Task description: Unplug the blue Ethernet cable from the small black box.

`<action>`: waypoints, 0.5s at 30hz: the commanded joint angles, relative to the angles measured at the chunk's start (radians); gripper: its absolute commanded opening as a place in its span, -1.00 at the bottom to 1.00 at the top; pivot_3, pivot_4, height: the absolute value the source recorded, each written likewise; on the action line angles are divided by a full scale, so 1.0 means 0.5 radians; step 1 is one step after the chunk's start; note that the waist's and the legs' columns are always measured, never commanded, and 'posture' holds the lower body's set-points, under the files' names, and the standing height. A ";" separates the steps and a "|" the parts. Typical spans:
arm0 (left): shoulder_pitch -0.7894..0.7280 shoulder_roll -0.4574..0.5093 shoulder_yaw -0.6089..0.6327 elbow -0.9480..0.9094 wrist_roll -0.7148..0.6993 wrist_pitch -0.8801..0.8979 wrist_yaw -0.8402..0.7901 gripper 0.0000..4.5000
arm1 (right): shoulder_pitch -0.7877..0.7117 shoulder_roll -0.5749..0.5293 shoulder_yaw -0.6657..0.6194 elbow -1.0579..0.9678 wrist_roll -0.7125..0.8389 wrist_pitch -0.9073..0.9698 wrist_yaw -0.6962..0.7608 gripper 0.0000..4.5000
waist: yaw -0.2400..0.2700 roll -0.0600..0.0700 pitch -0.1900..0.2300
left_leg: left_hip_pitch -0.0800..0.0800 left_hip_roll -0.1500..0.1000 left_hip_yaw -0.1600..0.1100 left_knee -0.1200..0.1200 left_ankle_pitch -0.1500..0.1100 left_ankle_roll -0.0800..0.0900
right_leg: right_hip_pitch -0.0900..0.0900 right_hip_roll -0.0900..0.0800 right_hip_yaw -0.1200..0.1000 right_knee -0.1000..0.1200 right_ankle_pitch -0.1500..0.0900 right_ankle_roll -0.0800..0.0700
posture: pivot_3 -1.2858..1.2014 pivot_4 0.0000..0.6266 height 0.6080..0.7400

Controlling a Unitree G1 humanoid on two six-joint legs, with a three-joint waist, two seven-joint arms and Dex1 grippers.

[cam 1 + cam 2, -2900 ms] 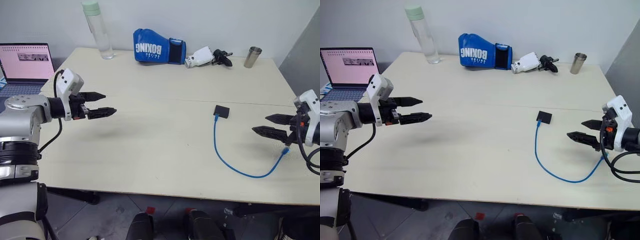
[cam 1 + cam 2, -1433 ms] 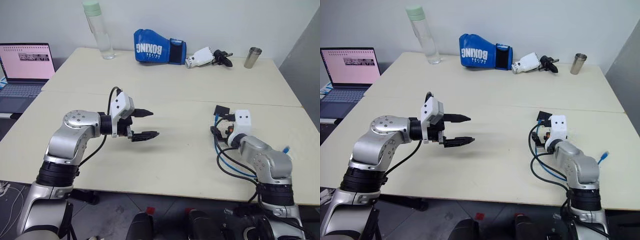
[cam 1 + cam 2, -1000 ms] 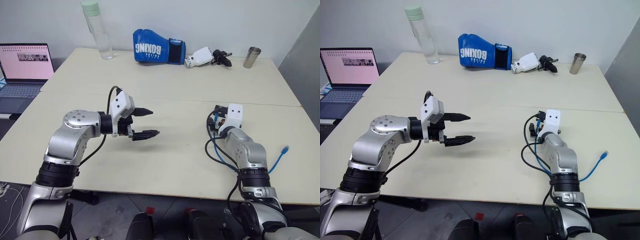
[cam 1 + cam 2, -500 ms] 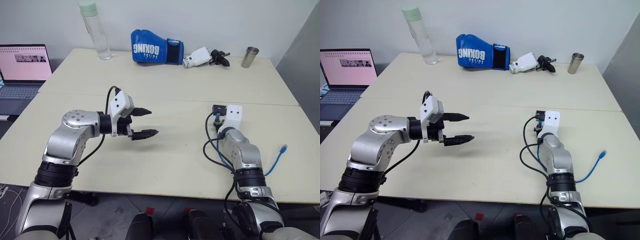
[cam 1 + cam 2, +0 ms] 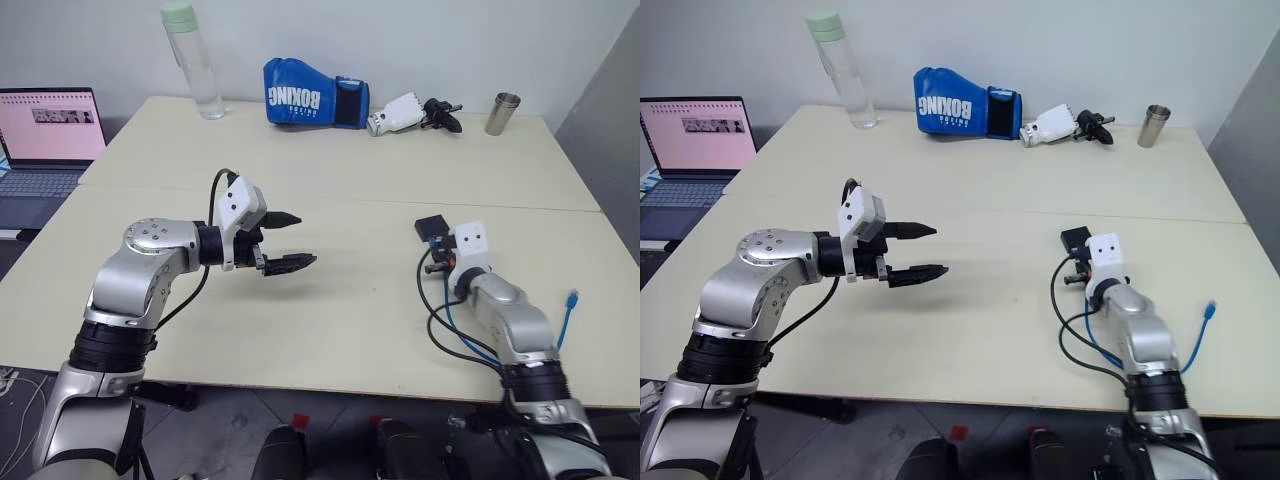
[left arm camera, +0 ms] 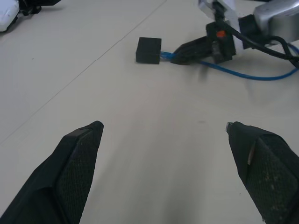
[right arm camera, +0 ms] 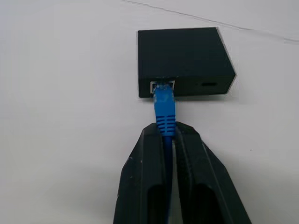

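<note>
A: Where is your blue Ethernet cable [image 7: 164, 107] right now?

B: Its plug sits in the port on the edge of the small black box [image 7: 184, 58], which lies flat on the bench [image 5: 340, 310], toward your right side. From the plug the cord runs back between the fingers of your right pincer [image 7: 166, 133], then loops over the bench to its free end [image 5: 571, 297] near the right edge.

A: So the right pincer has it?

B: Yes. Your right pincer is clamped on the blue Ethernet cable just behind the plug's boot, fingers pressed to either side of the cord. The fingertips stop a little short of the box and do not touch it.

A: And my left pincer [image 5: 287, 242]?

B: It hangs above the middle of the bench with its fingers spread wide and nothing between them, well apart from the box. Its wrist view looks across the bench at the box and the right pincer.

A: Anything else around?

B: Along the far edge you have a clear bottle [image 5: 190, 60], a blue boxing glove [image 5: 315, 93], a black-and-white handheld tool [image 5: 412, 112] and a metal cup [image 5: 500, 113]. A laptop [image 5: 48, 130] stands open off to the left.
</note>
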 commanded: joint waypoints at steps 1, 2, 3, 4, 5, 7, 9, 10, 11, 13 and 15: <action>-0.197 -0.034 0.109 0.068 -0.161 0.163 -0.001 1.00 | -0.186 -0.317 0.056 -0.097 -0.117 -0.550 0.430 -0.98 | -0.001 0.000 0.000 | 0.000 0.001 0.000 0.001 0.000 0.000 | 0.000 0.001 0.000 0.000 0.000 0.000 | 0.03 -0.52 1.00; -0.234 -0.047 0.112 0.088 -0.197 0.212 -0.014 1.00 | -0.221 -0.386 0.087 -0.035 -0.166 -0.715 0.501 -0.98 | -0.002 -0.001 0.000 | 0.001 0.001 -0.001 0.000 0.000 0.000 | 0.001 0.001 -0.002 0.000 0.000 0.000 | 0.03 -0.52 1.00; -0.266 -0.065 0.112 0.107 -0.226 0.253 -0.021 1.00 | -0.258 -0.433 0.114 0.049 -0.213 -0.886 0.555 -0.98 | -0.003 -0.001 -0.001 | 0.003 0.001 -0.001 0.000 0.000 0.000 | 0.002 0.002 -0.002 0.000 0.000 0.000 | 0.03 -0.52 1.00; -0.301 -0.106 0.119 0.130 -0.258 0.293 -0.003 1.00 | -0.309 -0.471 0.145 0.166 -0.283 -1.124 0.582 -0.98 | -0.005 -0.002 -0.001 | 0.004 0.002 -0.001 -0.002 0.000 0.000 | 0.003 0.002 -0.002 -0.001 0.000 0.000 | 0.03 -0.52 1.00; -0.327 -0.147 0.121 0.141 -0.294 0.329 0.001 1.00 | -0.364 -0.509 0.186 0.294 -0.362 -1.386 0.607 -0.98 | -0.005 -0.002 -0.001 | 0.006 0.002 -0.001 -0.002 0.000 0.000 | 0.005 0.003 -0.002 -0.001 0.000 0.000 | 0.03 -0.52 1.00; -0.384 -0.229 0.124 0.171 -0.339 0.348 0.010 1.00 | -0.464 -0.543 0.257 0.520 -0.489 -1.851 0.628 -0.98 | -0.007 -0.002 -0.001 | 0.007 0.002 0.000 -0.003 0.000 0.000 | 0.006 0.002 -0.001 -0.003 0.000 0.000 | 0.03 -0.52 1.00; -0.452 -0.301 0.122 0.223 -0.353 0.343 0.019 1.00 | -0.551 -0.521 0.292 0.690 -0.551 -2.144 0.610 -0.98 | -0.007 -0.003 0.000 | 0.006 0.001 0.003 -0.002 0.000 0.000 | 0.005 0.001 0.000 -0.003 0.000 0.000 | 0.03 -0.52 1.00; -0.477 -0.329 0.098 0.247 -0.340 0.322 0.003 1.00 | -0.597 -0.502 0.312 0.750 -0.590 -2.286 0.581 -0.98 | -0.006 -0.003 0.000 | 0.005 0.002 0.003 -0.002 0.000 0.000 | 0.005 0.001 0.002 -0.003 0.000 -0.001 | 0.03 -0.52 1.00; -0.490 -0.344 0.080 0.262 -0.329 0.305 -0.013 1.00 | -0.632 -0.488 0.326 0.803 -0.618 -2.391 0.560 -0.98 | -0.007 -0.003 0.000 | 0.005 0.001 0.004 -0.001 0.000 0.000 | 0.004 0.000 0.002 -0.003 0.000 -0.001 | 0.03 -0.52 1.00; -0.509 -0.368 0.051 0.294 -0.295 0.262 -0.034 1.00 | -0.688 -0.465 0.345 0.883 -0.676 -2.564 0.516 -0.98 | -0.009 -0.003 0.000 | 0.005 0.001 0.004 -0.001 0.001 -0.001 | 0.004 0.000 0.003 -0.002 0.000 -0.001 | 0.03 -0.52 1.00; -0.539 -0.401 0.022 0.348 -0.273 0.233 -0.044 1.00 | -0.726 -0.438 0.355 0.918 -0.761 -2.710 0.435 -0.98 | -0.008 -0.003 0.000 | 0.006 0.002 0.004 -0.001 0.003 -0.006 | 0.004 0.000 0.003 -0.001 0.000 -0.001 | 0.03 -0.52 1.00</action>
